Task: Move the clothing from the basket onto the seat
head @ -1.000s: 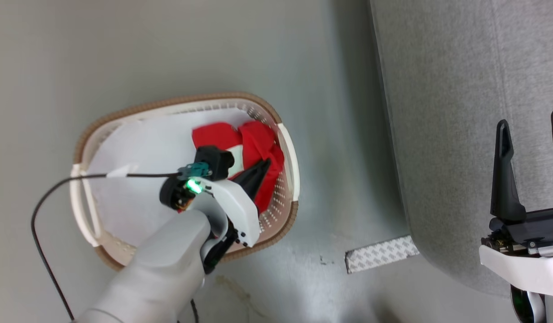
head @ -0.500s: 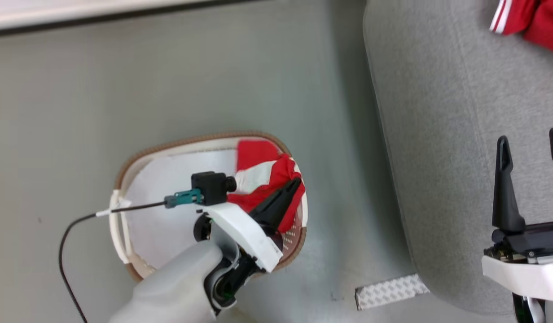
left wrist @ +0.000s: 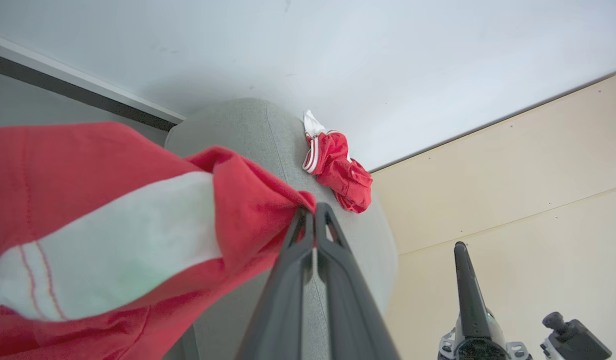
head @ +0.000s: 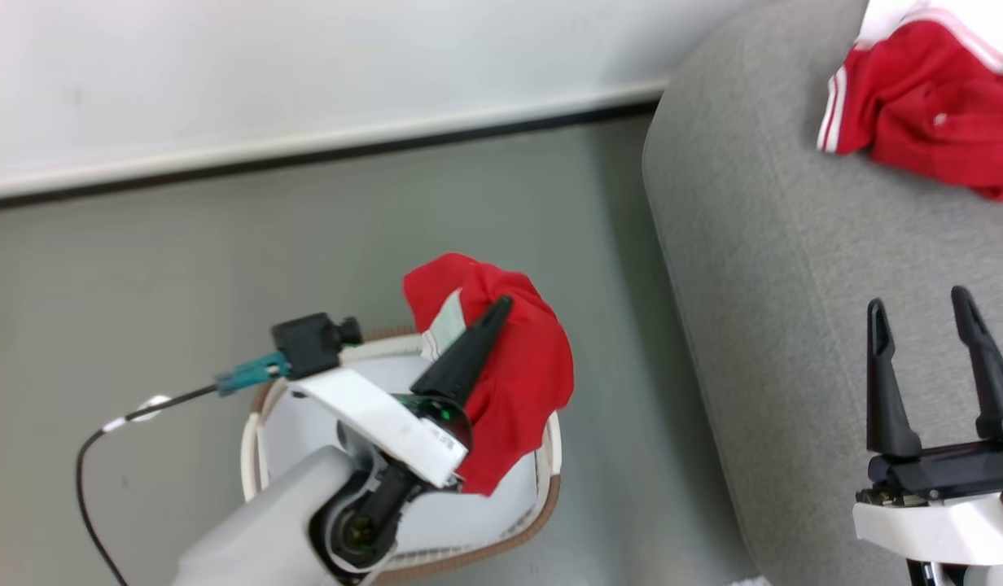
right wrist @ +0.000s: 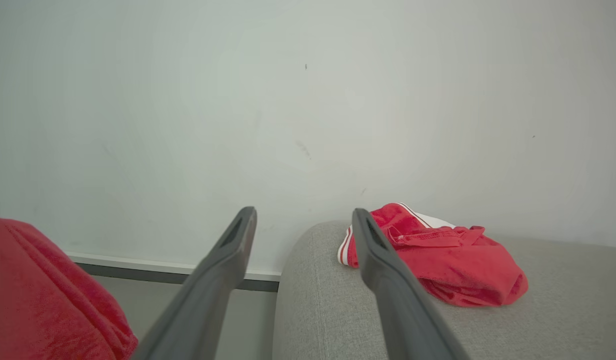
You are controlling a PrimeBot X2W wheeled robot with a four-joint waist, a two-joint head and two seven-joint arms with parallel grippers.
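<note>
**Item: held garment.** A red garment (head: 518, 382) with a white panel is pinched at a bunched fold by the left gripper (head: 501, 309), whose fingers are pressed together on the cloth, as is confirmed in the left wrist view (left wrist: 312, 212). The cloth is draped downward from the pinch, its long axis judged roughly vertical, and its lower edge is hung over the right-hand rim of the basket (head: 542, 513).

**Item: seat.** The grey seat (head: 778, 285) is placed to the robot's right of the held garment, with a strip of floor (head: 624, 325) between basket and cushion edge. A sideways carry to the right, above the cushion edge, is what the coming move is judged to require.

**Item: second garment.** A second red garment (head: 917, 122) with white stripes is already laid on the seat, at its far end near the wall (head: 306, 65).

**Item: right gripper.** The right gripper (head: 918, 301) is held over the seat with its fingers spread apart and nothing between them (right wrist: 303, 214). It is the nearer to the seat, but the load is carried by the left.

**Change noted.** A second earlier the left fingers were down inside the basket with the garment lying on its floor; the garment has since been raised clear of the rim. The head camera has also been tilted up, so that the wall and the second garment are brought into the picture. The right fingers are as wide as before.
</note>
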